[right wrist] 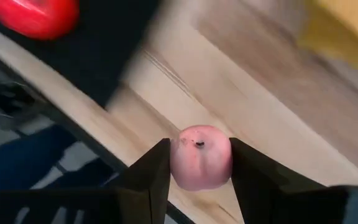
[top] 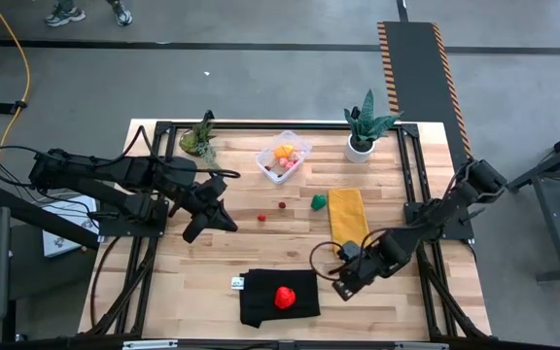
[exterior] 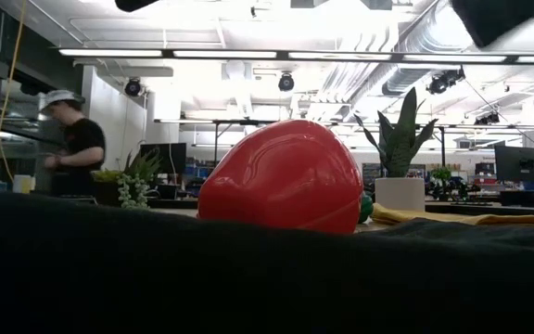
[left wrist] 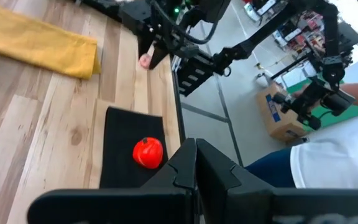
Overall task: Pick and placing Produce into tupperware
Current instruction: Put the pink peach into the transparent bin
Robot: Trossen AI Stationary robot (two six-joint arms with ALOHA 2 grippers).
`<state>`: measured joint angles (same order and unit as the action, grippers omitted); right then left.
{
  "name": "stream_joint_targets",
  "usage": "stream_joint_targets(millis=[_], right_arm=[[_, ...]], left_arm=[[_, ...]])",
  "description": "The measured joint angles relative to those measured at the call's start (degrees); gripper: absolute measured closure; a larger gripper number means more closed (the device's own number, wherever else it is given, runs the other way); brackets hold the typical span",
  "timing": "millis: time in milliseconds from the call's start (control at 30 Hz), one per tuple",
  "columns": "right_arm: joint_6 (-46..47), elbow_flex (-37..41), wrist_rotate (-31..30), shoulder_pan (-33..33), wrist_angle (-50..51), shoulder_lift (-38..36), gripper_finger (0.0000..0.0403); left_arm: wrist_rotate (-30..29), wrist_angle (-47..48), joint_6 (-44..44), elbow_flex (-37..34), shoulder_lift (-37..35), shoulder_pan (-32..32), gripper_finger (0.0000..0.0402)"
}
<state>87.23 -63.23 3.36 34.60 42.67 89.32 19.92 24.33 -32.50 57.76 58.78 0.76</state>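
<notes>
The clear tupperware (top: 283, 156) stands at the table's far middle with orange and pink produce inside. Two small red berries (top: 261, 218) and a green piece (top: 317, 201) lie on the wood. A red strawberry-like piece (top: 284, 297) rests on a black cloth (top: 261, 301) near the front edge. My right gripper (top: 342, 283) hangs right of that cloth, shut on a pink round piece (right wrist: 201, 165). My left gripper (top: 224, 222) hovers shut at the left middle, holding nothing. My right gripper pinches the pink round piece by its two opposite sides (right wrist: 174, 167) between its two fingers (right wrist: 154, 177). The fingers come from above, steeply slanted down. The piece sits between the fingertips, lifted clear of the table, beside the black cloth.
A yellow cloth (top: 348, 216) lies just beyond my right gripper. A white-potted plant (top: 363, 131) and a second green plant (top: 199, 139) stand at the far edge. A small white tag (top: 237, 283) lies at the black cloth's left corner. A person (exterior: 74, 144) stands beyond the table.
</notes>
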Motion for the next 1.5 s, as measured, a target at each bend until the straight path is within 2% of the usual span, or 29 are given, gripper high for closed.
stream_joint_targets(millis=[167,433,833,1067,1133,1233,1367,1500], right_arm=[[-10.30,-5.49,-4.68,-3.90,0.85,0.00,0.0272],[-28.12,-11.77,-5.16,-12.28,0.85,0.00,0.0273],[-49.91,-17.06,0.09,-26.65,0.83,-0.02,0.0273],[-58.86,-18.57,1.87,-36.16,0.21,-0.02,0.0273],[-60.60,-18.57,3.96,-38.98,-0.79,-0.02,0.0273],[-61.85,-18.57,6.49,-42.94,-1.36,-0.02,0.0273],[-62.24,-18.57,6.81,-46.76,-3.46,-0.02,0.0273],[-63.48,-18.57,6.86,-49.52,-7.30,-0.02,0.0273]], left_arm=[[-0.02,-2.02,-0.01,0.02,0.00,-0.01,0.0401],[-0.88,-2.90,-0.42,0.02,0.00,0.01,0.0401],[-1.64,-4.34,-0.62,0.02,0.00,0.01,0.0401],[-2.73,-4.30,1.49,0.02,0.00,0.01,0.0401],[-3.73,-4.30,2.52,0.02,0.00,0.01,0.0401],[-5.49,-4.30,2.76,0.02,0.00,-0.01,0.0401],[-9.38,-4.29,2.77,0.02,0.00,0.00,0.0401],[-10.86,-4.03,4.30,0.02,0.00,-0.01,0.0401]])
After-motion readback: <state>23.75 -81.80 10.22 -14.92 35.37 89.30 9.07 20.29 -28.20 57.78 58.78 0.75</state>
